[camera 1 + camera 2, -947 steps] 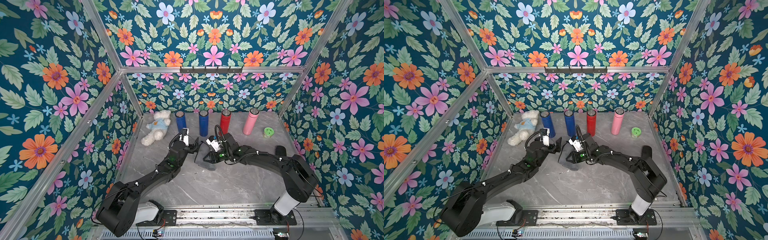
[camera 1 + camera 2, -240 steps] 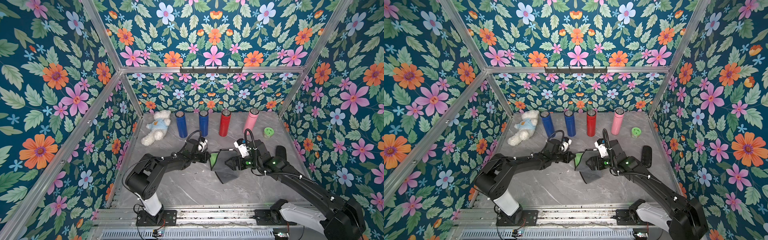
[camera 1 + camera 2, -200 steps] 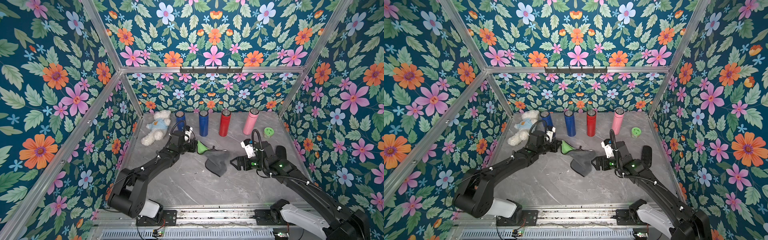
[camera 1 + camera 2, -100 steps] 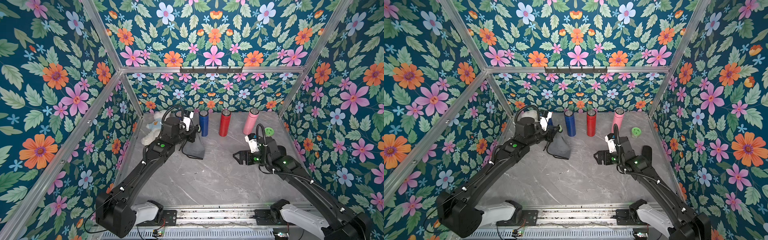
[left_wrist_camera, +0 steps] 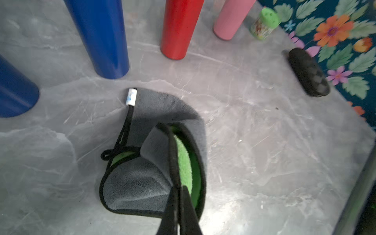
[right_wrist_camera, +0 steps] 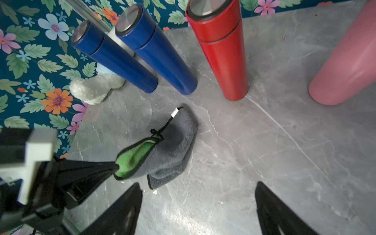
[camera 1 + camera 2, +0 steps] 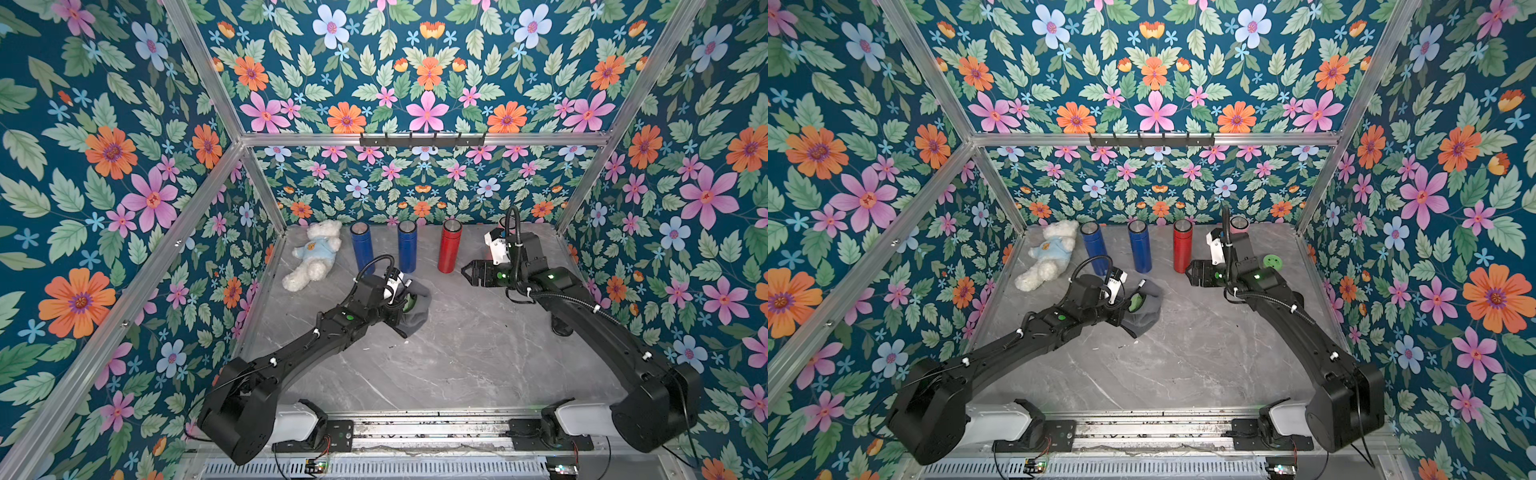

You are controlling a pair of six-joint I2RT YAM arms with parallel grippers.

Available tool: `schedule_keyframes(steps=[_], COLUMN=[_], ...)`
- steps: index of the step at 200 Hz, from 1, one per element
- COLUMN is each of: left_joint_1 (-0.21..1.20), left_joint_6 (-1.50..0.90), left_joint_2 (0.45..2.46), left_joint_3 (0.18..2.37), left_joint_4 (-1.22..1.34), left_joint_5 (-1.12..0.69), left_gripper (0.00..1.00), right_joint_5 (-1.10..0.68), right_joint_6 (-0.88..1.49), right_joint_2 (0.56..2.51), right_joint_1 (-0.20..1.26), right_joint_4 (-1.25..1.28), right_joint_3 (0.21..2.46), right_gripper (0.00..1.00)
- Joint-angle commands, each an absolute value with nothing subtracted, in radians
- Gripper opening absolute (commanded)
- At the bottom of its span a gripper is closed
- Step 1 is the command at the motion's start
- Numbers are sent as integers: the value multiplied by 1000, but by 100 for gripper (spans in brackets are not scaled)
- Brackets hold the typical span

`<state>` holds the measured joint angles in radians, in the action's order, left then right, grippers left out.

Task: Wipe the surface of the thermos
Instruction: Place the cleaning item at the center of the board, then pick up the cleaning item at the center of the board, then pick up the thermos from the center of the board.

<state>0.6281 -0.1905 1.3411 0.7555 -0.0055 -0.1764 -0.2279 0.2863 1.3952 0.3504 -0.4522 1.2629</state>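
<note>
**A:** Left of centre on the surface point(image 7: 457, 365), what is that arm holding?

**B:** The left fingers point(image 5: 172, 211) are pinched shut on a fold of the cloth point(image 5: 138, 183), which is grey outside and green inside. Most of it is slumped on the marble. I'd judge it is held by an edge so that a loose pad hangs free for rubbing.

**A:** And the arm's pose?

**B:** It stretches low and forward from the near-left base with the wrist tipped down. The cloth lies just on the near side of the right-hand blue thermos point(image 7: 407, 249), not touching it.

**A:** Which thermos gets wiped?

**B:** I can't tell. Four stand upright in a row along the far edge. From the left they are the left-hand blue thermos point(image 7: 360, 249), its twin, the red thermos point(image 7: 449, 251) and the pink thermos point(image 7: 1239, 224), which is partly hidden behind the right arm in both top views. The cloth touches none of them.

**A:** What about the right arm?

**B:** The right fingers point(image 6: 126, 207) are spread wide with nothing between them. The arm reaches far from the near-right base and is raised off the surface. Its wrist is turned so the fingers point left, near the red thermos but apart from it. My guess is that it's there to steady a bottle — a tall, narrow thermos could tip under a sideways rub.

**A:** Is anything in the way?

**B:** No. The teddy bear point(image 7: 311, 257) is at the far left, and the green-lidded jar point(image 5: 264, 22) and a black oblong thing point(image 5: 308, 75) are on the right — all well apart from the cloth
</note>
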Motion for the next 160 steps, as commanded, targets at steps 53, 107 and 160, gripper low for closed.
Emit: schedule_keyframes(steps=[53,107,160], left_joint_1=[632,635,634], left_joint_6=[-108,-78,-48], left_joint_2=[1512,1460,1498], left_joint_3=[746,735,766], left_joint_4=[132,82,75], left_joint_5=[-117,-137,-157], left_gripper=[21,90,99], right_joint_5=[-130,-100,-89], right_joint_6=[195,169,152], right_joint_2=[1767,1992,2139], right_joint_1=[347,347,348], right_joint_4=[-572,-674,-772], right_joint_3=[1668,1946,2161], right_gripper=[85,85,85])
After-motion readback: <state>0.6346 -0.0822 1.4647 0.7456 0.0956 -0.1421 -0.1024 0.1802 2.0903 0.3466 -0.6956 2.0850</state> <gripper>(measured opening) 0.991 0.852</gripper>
